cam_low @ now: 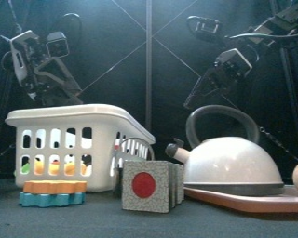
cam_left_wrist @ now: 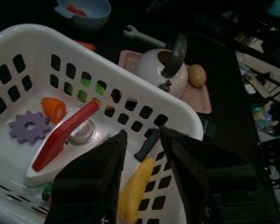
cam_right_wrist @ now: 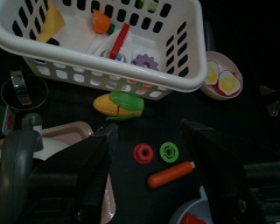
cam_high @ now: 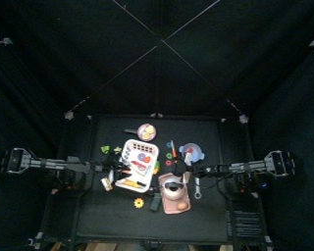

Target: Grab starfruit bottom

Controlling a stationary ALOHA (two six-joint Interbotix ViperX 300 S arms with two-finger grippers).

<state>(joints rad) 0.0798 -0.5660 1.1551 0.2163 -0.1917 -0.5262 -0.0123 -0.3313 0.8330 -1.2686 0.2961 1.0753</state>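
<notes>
One white basket (cam_left_wrist: 166,122) holds one banana (cam_left_wrist: 136,188); starfruit bottom (cam_right_wrist: 119,104) lies on the table just outside its wall. Two rings (cam_right_wrist: 170,151) nearby. Left gripper (cam_left_wrist: 143,149) and right gripper (cam_right_wrist: 149,131): fingers spread, empty.

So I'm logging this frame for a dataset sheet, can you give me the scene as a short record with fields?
surface: black table
container: white basket, holding toy food and a purple gear
tray: pink tray with a white kettle
front items: grey block with a red dot, orange gear
left gripper: above the basket, jaws open
right gripper: over the table beside the basket, jaws open
starfruit: cannot pick it out
</notes>
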